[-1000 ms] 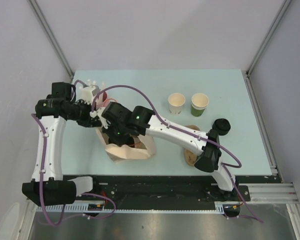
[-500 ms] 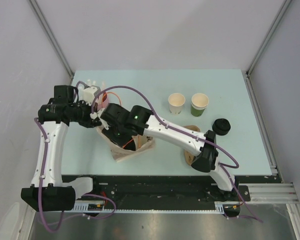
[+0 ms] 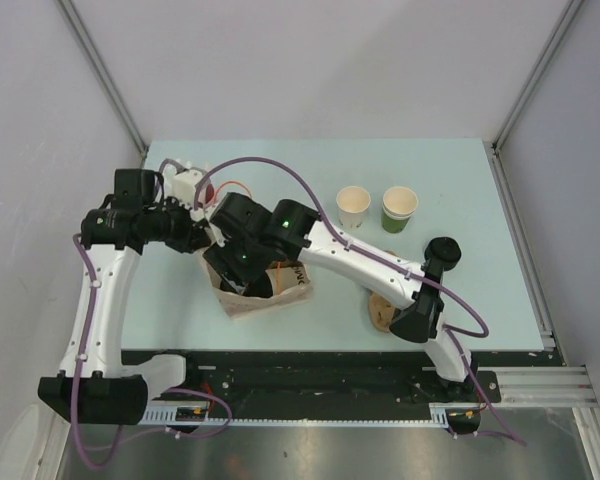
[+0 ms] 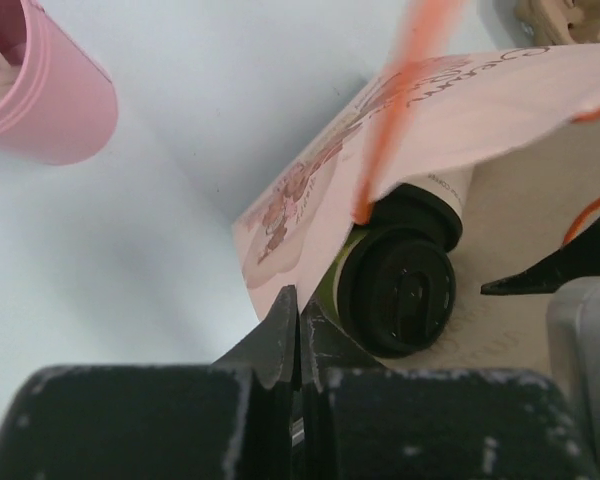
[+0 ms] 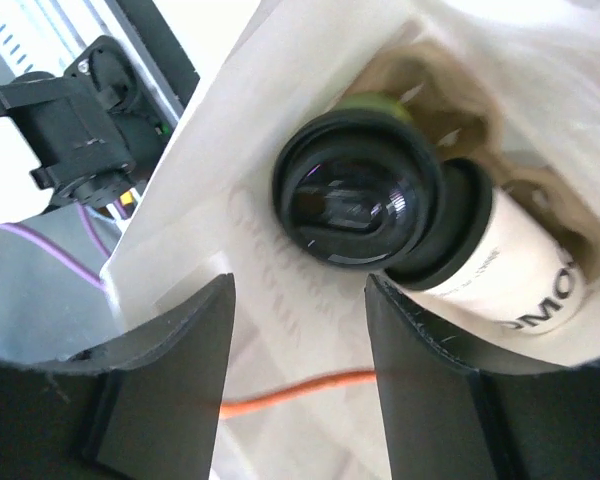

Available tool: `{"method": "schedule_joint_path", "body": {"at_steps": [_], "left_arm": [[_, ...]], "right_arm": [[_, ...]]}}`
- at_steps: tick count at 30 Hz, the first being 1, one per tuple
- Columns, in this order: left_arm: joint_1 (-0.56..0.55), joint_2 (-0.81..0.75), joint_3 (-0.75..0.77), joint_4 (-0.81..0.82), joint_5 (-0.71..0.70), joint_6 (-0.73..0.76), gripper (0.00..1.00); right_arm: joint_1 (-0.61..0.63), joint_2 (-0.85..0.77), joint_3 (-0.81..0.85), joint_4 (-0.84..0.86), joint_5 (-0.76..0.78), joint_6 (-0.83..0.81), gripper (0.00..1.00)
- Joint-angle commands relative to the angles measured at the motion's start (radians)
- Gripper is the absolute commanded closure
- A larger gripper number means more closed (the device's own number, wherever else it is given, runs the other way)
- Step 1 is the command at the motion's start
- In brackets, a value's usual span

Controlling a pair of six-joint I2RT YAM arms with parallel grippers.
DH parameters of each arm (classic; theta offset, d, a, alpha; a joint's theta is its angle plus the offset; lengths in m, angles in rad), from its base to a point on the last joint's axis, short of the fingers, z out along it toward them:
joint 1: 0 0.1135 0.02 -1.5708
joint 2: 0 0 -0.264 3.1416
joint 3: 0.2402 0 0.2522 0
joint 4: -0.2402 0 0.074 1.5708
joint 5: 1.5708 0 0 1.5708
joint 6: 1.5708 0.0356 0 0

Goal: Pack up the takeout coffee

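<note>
The left pincer (image 4: 292, 320) is seen clenched on the rim of a paper bag (image 4: 310, 190), its fingertips pressed together with the paper caught between them. The right pincer (image 5: 295, 370) is held released and empty at the bag's mouth, one finger at either side.

Inside the bag, the dark green cup (image 5: 355, 190) and the white cup (image 5: 515, 270) are seated side by side in a brown pulp tray (image 5: 450, 90), of which only scalloped edges can be seen. Both black lids are turned toward the bag's opening. The long axis of each cup runs back into the bag, so little of the green wall is shown.

Dark capitals are printed on the white cup, but they are cut off by the cup's curve and only "OMO" can be read. Script lettering and a reddish motif are printed on the bag, too blurred to read. An orange cord handle (image 5: 300, 385) is stretched across the opening.

Beyond the bag, a pink cup (image 4: 45, 100) is cropped at the frame's corner. A lidless white cup (image 3: 353, 207) and a lidless green cup (image 3: 399, 208) are stood upright, just beside each other, farther along the worktop (image 3: 460, 180).
</note>
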Motion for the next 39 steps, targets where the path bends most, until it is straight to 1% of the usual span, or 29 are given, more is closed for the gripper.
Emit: {"method": "schedule_joint_path", "body": {"at_steps": [1, 5, 10, 11, 15, 19, 22, 25, 26, 28, 30, 31, 36, 39], "left_arm": [[-0.074, -0.029, 0.000, -0.091, 0.091, 0.060, 0.99], [-0.088, -0.026, 0.007, -0.097, 0.093, 0.063, 1.00], [-0.097, -0.026, 0.004, -0.102, 0.094, 0.074, 0.99], [-0.097, -0.024, 0.004, -0.102, 0.096, 0.078, 0.99], [-0.099, -0.015, 0.007, -0.100, 0.110, 0.085, 1.00], [-0.099, -0.006, 0.014, -0.102, 0.120, 0.088, 1.00], [-0.099, -0.003, 0.020, -0.100, 0.122, 0.097, 1.00], [-0.099, 0.008, 0.028, -0.100, 0.127, 0.102, 1.00], [-0.099, 0.016, 0.036, -0.099, 0.127, 0.102, 0.99], [-0.099, 0.022, 0.046, -0.100, 0.119, 0.102, 0.94], [-0.099, 0.028, 0.069, -0.099, 0.114, 0.105, 0.90], [-0.099, 0.030, 0.076, -0.100, 0.113, 0.103, 0.86], [-0.099, 0.033, 0.099, -0.100, 0.125, 0.098, 0.79], [-0.099, 0.036, 0.102, -0.099, 0.125, 0.098, 0.71]], "right_arm": [[-0.057, -0.139, 0.003, 0.365, -0.004, 0.069, 0.40], [-0.094, -0.193, -0.045, 0.417, -0.011, 0.118, 0.34], [-0.131, -0.246, -0.046, 0.460, -0.006, 0.161, 0.33], [-0.137, -0.256, -0.048, 0.486, -0.001, 0.170, 0.30], [-0.177, -0.291, -0.060, 0.538, -0.007, 0.230, 0.26], [-0.199, -0.303, -0.054, 0.522, -0.008, 0.238, 0.26], [-0.222, -0.323, -0.082, 0.509, 0.003, 0.247, 0.25], [-0.254, -0.352, -0.108, 0.474, 0.037, 0.252, 0.25], [-0.263, -0.357, -0.111, 0.430, 0.073, 0.249, 0.24], [-0.286, -0.362, -0.112, 0.379, 0.126, 0.241, 0.24], [-0.297, -0.365, -0.123, 0.321, 0.170, 0.230, 0.24], [-0.309, -0.369, -0.132, 0.315, 0.172, 0.223, 0.24], [-0.334, -0.398, -0.217, 0.319, 0.157, 0.224, 0.23], [-0.334, -0.397, -0.218, 0.315, 0.154, 0.213, 0.23]]}}
